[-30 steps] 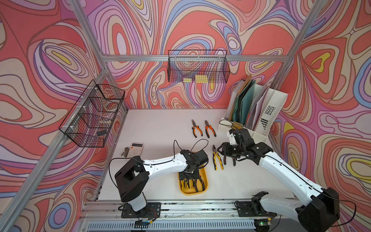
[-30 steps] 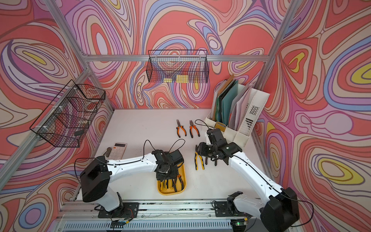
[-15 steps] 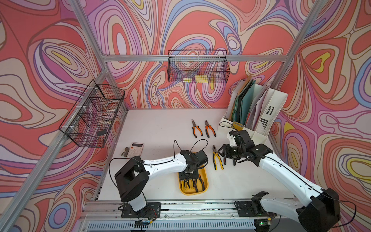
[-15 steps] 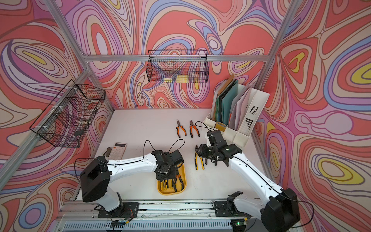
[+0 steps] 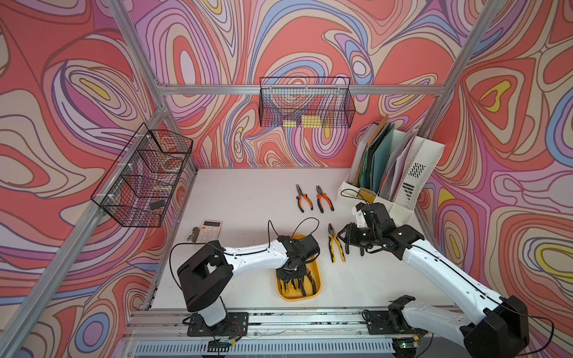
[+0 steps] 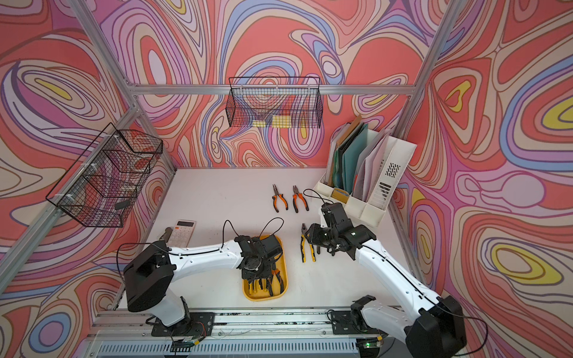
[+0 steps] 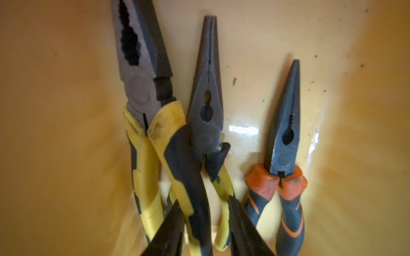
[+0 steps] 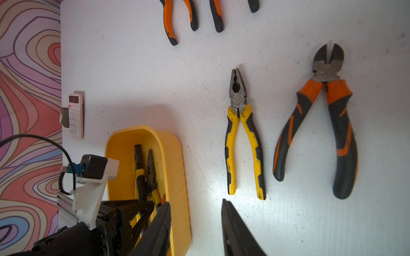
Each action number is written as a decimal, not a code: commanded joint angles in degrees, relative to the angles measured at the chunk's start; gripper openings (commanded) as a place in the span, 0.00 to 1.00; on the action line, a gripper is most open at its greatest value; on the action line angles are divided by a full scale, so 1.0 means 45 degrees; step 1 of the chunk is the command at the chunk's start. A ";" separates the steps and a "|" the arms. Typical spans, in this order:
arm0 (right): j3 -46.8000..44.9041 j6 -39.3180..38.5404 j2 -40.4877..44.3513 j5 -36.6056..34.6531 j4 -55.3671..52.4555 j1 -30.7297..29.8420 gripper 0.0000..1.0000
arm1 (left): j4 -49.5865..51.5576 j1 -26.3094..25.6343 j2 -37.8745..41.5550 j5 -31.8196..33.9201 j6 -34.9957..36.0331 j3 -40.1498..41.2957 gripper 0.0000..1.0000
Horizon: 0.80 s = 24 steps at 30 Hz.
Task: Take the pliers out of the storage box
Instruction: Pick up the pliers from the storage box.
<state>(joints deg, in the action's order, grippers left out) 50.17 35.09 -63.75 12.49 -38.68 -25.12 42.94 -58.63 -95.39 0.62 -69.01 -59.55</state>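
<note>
The storage box (image 5: 312, 296) is a yellow tray at the front middle of the table, seen in both top views. Three pliers lie in it: two with yellow-and-black handles (image 7: 153, 137) and one with orange-and-black handles (image 7: 281, 155). My left gripper (image 7: 203, 221) reaches down into the tray (image 6: 263, 298) and is closing around handles of the two yellow-and-black pliers. My right gripper (image 8: 197, 212) hangs open and empty over the table. Beside it lie yellow-handled pliers (image 8: 241, 137) and orange-handled cutters (image 8: 328, 115). Two more orange-handled pliers (image 5: 313, 200) lie farther back.
A calculator (image 5: 210, 231) lies at the left of the table. A white file organizer (image 5: 412, 173) stands at the back right, close behind my right arm. Black wire baskets hang on the left wall (image 5: 145, 176) and the back wall (image 5: 305, 107).
My left gripper's fingers have drawn together around the handles in the tray. The right gripper has narrowed a little and barely moved.
</note>
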 commanded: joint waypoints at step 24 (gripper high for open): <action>-0.0065 0.0170 0.0899 -0.0348 -0.0803 -0.0054 0.40 | 0.1230 -0.0212 0.0751 0.1231 0.0119 -0.0613 0.00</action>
<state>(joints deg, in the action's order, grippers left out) 49.50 35.68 -60.93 12.23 -41.01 -25.12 43.13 -59.05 -94.94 1.93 -69.38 -59.46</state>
